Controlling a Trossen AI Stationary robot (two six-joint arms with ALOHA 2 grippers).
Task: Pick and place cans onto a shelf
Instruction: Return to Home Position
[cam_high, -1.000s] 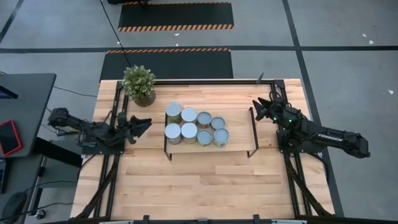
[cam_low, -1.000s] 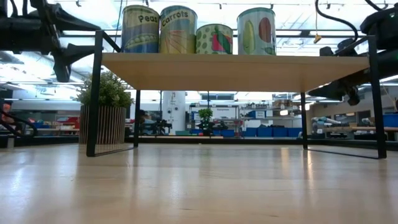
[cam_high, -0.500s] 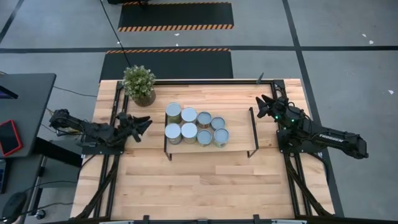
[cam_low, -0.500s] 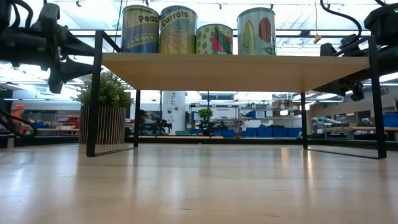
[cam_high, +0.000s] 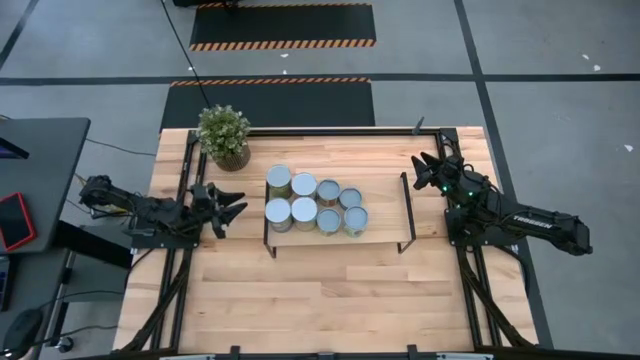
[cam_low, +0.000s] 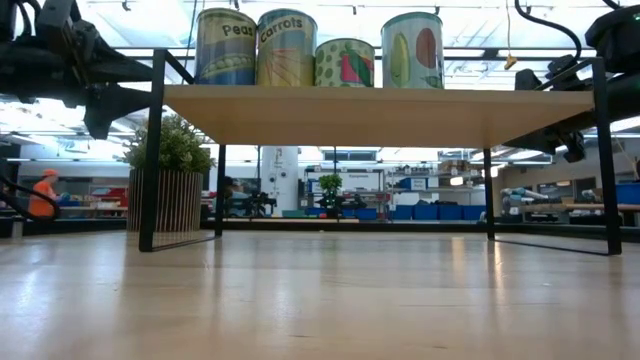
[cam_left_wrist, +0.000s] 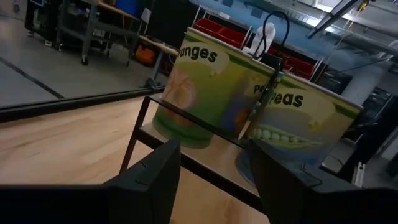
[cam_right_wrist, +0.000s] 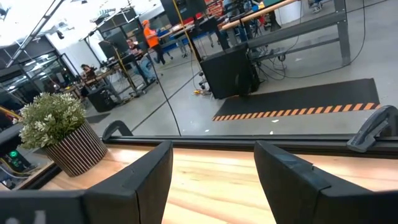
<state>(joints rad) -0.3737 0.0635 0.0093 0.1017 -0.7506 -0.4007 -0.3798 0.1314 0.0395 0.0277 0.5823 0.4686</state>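
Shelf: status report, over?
Left tool open, empty, left of low light-wood black-framed shelf. Right tool open, empty, right side. Eight small metal cans on shelf. Nothing in the way.

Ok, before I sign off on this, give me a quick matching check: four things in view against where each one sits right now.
Things:
1. cans
2. potted plant
3. left pincer
4. right pincer

Places:
A. open and empty, off the right end of the shelf
B. on the tabletop, by the shelf's far left corner
C. in two rows of four on the shelf board
D. open and empty, off the shelf's left end

Pairs: 1-C, 2-B, 3-D, 4-A.
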